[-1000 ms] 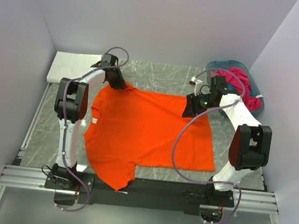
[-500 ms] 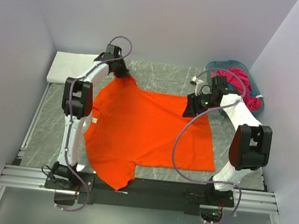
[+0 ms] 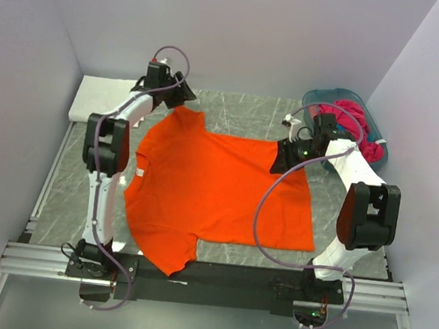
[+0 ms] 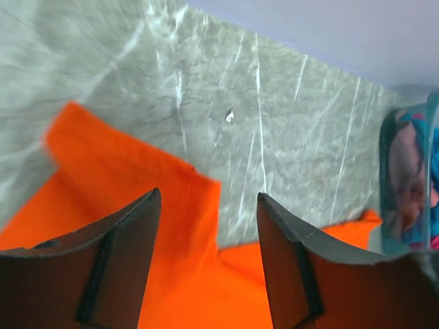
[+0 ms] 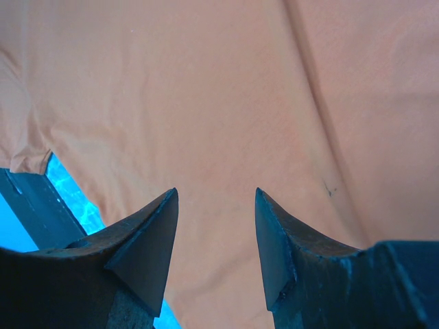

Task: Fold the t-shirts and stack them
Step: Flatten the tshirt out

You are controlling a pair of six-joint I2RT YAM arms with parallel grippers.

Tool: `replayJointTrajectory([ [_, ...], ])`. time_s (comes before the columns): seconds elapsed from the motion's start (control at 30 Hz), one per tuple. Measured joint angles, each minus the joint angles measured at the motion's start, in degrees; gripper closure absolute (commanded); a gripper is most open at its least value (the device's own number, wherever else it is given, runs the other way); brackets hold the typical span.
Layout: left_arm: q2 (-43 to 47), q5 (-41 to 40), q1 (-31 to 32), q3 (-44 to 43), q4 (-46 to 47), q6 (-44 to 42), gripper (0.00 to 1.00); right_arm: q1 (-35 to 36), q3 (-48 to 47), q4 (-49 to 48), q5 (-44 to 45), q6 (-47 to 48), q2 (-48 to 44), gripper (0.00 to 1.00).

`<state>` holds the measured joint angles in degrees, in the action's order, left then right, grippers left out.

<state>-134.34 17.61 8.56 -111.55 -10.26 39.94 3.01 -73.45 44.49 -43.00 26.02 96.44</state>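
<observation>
A bright orange t-shirt lies spread flat on the marble table. Its far-left sleeve stretches toward the back. My left gripper hovers open just beyond that sleeve. In the left wrist view its fingers stand apart above the orange sleeve and touch nothing; the left gripper holds nothing. My right gripper is open over the shirt's far-right corner, and in the right wrist view the right gripper shows cloth below. A folded white t-shirt lies at the back left. Magenta cloth fills the basket.
A teal plastic basket stands at the back right, beside the right arm, and its basket wall shows at the right of the left wrist view. Walls close the table on three sides. Bare marble shows between the grippers.
My left gripper shut on the far-left sleeve, drew it toward the back, then opened and pulled away. The sleeve now lies stretched out. The right arm has not moved.
</observation>
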Motion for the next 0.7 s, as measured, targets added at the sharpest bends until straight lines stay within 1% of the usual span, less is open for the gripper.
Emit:
replayJointTrajectory([
  [0.03, 2.8, -0.6, -0.4, 2.5, -0.1, -1.7, 0.39, 0.0, 0.0, 0.1, 0.0, 0.0, 0.0, 0.44],
  [0.07, 5.2, -1.0, -0.9, 3.8, -0.3, -3.1, 0.46, 0.0, 0.0, 0.1, -0.1, 0.1, 0.0, 0.44],
  [0.1, 6.8, -0.8, -1.6, 4.1, -0.3, -4.4, 0.51, 0.0, 0.0, 0.1, -0.2, 0.1, 0.0, 0.44],
  [0.13, 8.0, 0.0, -2.6, 4.0, 0.2, -6.0, 0.53, 0.0, 0.0, 0.1, -0.2, 0.2, 0.0, 0.44],
  [0.2, 8.4, 2.8, -4.8, 2.0, 0.0, -9.7, 0.51, 0.0, 0.0, 0.1, -0.2, 0.3, 0.0, 0.44],
  [0.3, 5.1, 5.6, -7.8, -4.2, -2.8, -15.9, 0.46, 0.0, 0.0, 0.2, -0.2, 0.5, 0.0, 0.44],
  [0.33, 3.2, 5.7, -8.5, -6.7, -3.7, -17.8, 0.42, 0.0, 0.0, 0.2, -0.2, 0.5, 0.0, 0.44],
  [0.37, 1.4, 5.7, -8.9, -8.7, -5.1, -20.0, 0.35, 0.0, 0.0, 0.2, -0.3, 0.6, 0.0, 0.44],
  [0.47, -1.6, 4.9, -8.9, -9.8, -8.2, -25.9, 0.24, 0.0, 0.0, 0.2, -0.6, 0.7, 0.0, 0.44],
  [0.57, -2.3, 3.1, -7.9, -7.6, -8.5, -31.0, 0.23, -0.1, 0.0, 0.2, -1.1, 0.7, 0.0, 0.44],
  [0.7, -2.6, 1.5, -5.8, -6.4, -8.6, -38.1, 0.27, -0.4, 0.0, 0.4, -1.5, 0.9, 0.0, 0.44],
])
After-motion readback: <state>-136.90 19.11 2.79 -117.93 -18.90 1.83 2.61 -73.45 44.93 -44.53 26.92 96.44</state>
